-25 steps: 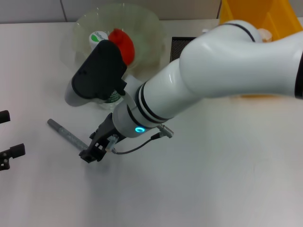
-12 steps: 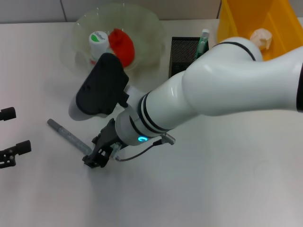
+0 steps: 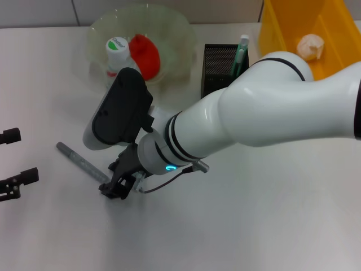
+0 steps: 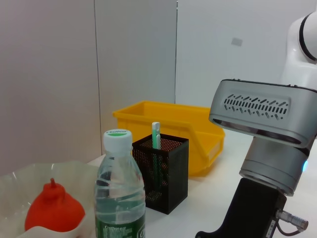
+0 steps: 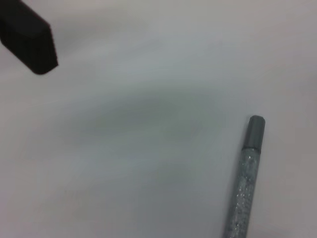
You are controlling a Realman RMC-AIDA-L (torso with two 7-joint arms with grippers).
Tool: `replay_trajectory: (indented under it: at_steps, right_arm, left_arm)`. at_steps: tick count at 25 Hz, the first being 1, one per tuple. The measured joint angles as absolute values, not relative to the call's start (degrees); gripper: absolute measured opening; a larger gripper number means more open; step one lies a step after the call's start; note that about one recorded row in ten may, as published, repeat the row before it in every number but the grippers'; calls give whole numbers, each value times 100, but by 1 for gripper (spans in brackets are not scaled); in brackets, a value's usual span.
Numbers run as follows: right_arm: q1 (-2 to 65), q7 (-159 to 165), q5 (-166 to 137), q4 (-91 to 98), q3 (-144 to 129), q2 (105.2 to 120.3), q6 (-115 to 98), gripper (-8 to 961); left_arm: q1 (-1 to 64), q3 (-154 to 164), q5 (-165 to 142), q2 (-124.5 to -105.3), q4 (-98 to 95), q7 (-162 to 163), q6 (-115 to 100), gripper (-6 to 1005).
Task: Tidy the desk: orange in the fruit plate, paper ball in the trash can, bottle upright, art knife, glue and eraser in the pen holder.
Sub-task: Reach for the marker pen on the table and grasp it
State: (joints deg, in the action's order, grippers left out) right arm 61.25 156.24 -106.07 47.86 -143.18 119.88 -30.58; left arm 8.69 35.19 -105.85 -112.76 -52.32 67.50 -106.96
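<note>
Reaching low over the desk [image 3: 271, 214], right gripper [image 3: 117, 186] at the grey glitter pen's [image 3: 82, 162] near end. Jaws' state unclear. Left gripper [image 3: 12, 161] parked aside, jaws apart, empty.

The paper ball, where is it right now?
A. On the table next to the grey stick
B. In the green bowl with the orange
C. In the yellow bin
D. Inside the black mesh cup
C. The head view shows the crumpled white paper ball lying inside the yellow bin at the far right, away from the bowl and the mesh cup.
</note>
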Motion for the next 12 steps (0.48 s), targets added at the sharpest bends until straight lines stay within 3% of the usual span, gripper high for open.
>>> replay_trajectory:
  at_steps: [6,9,12]
  right_arm:
    - [6109,15560,-10614,4766,-14326,11988,-2975,476]
    - [6061,15520,-10613,4750,-14300,11988,-2940,284]
    - [6035,15515,-10591,4709,-14252,11988,-2943,184]
  left_arm:
    - [916,3508,-10685,-11308,-5224,6750,-10692,819]
    - [940,3495,-10758,-11338,-5223,6750,-10687,819]
    - [945,3492,-10760,-11342,-5222,6750,-10686,819]
